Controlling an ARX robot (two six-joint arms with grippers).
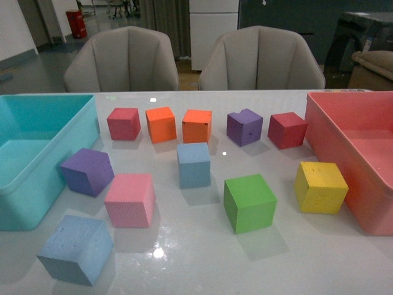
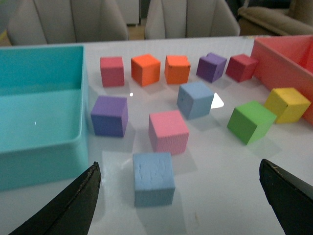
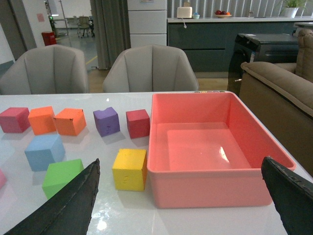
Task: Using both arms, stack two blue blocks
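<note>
One light-blue block (image 1: 77,249) lies at the table's near left; the left wrist view shows this blue block (image 2: 153,177) a little ahead of my open left gripper (image 2: 180,196), nearer its left finger. The second blue block (image 1: 194,165) rests mid-table behind the pink cube; it also shows as a blue block (image 2: 195,99) in the left wrist view and as a blue block (image 3: 44,152) in the right wrist view. My right gripper (image 3: 182,200) is open and empty, facing the red bin. Neither arm appears in the front view.
A teal bin (image 1: 37,184) stands at the left, a red bin (image 1: 344,144) at the right. Scattered cubes: pink (image 1: 129,200), purple (image 1: 87,171), green (image 1: 249,203), yellow (image 1: 320,187). A back row holds red, two orange, purple and dark-red cubes. Two chairs stand behind the table.
</note>
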